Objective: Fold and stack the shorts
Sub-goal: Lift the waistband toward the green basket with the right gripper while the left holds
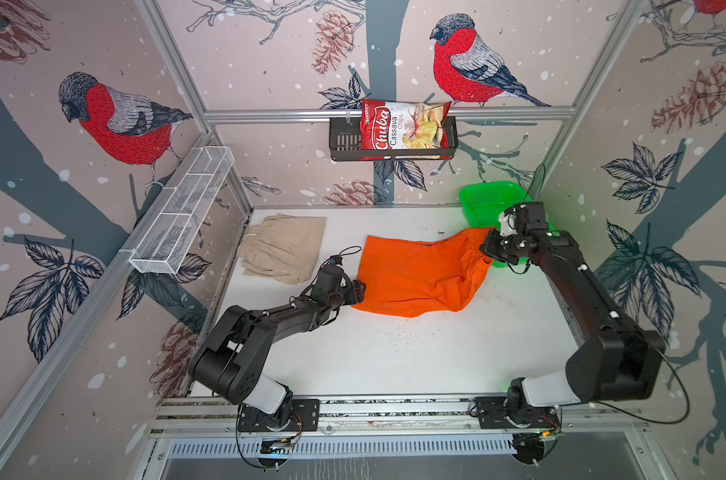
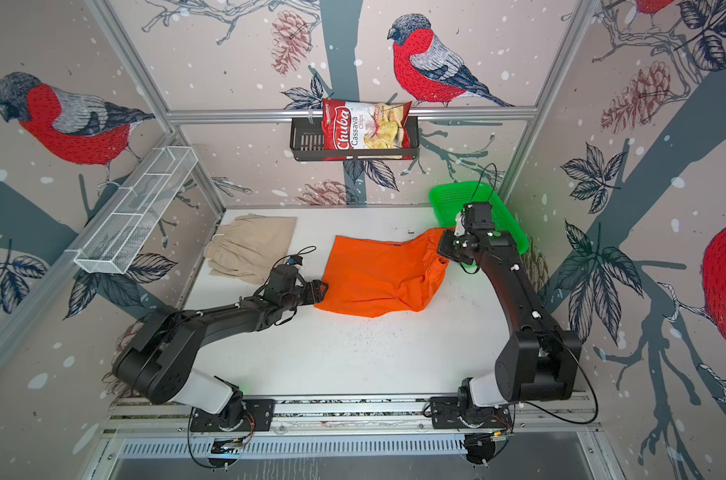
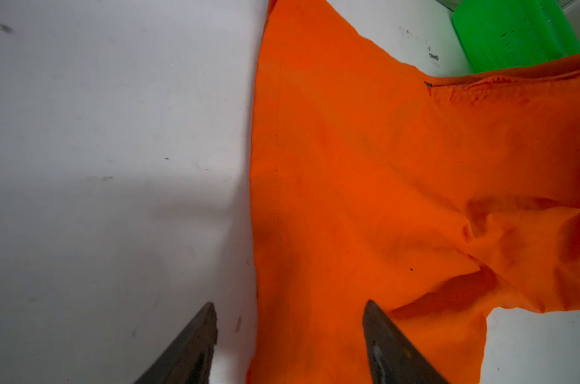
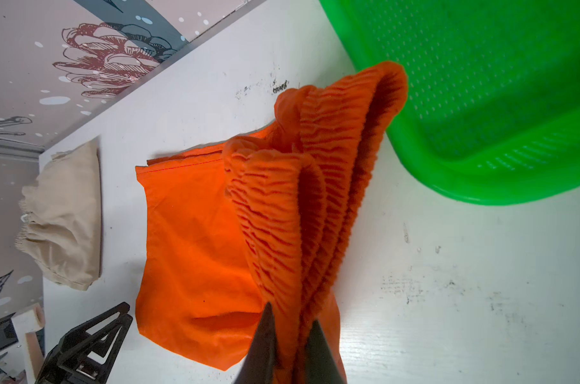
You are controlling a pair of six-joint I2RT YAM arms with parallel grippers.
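Observation:
The orange shorts (image 1: 415, 274) (image 2: 374, 278) lie spread in the middle of the white table, their legs toward the left. My right gripper (image 1: 491, 249) (image 2: 445, 248) (image 4: 292, 314) is shut on their gathered waistband (image 4: 332, 173), which stands bunched and lifted off the table beside the basket. My left gripper (image 1: 358, 291) (image 2: 320, 289) (image 3: 290, 304) is open at the leg hem. One finger is over bare table and the other over the orange cloth (image 3: 381, 183), gripping nothing. The beige shorts (image 1: 282, 249) (image 2: 249, 247) (image 4: 66, 219) lie folded at the back left.
A green mesh basket (image 1: 488, 199) (image 2: 453, 195) (image 3: 514, 33) (image 4: 481, 99) stands at the back right corner, close behind my right gripper. A black rack with a chips bag (image 1: 403, 129) hangs on the back wall. A white wire shelf (image 1: 182, 208) hangs on the left wall.

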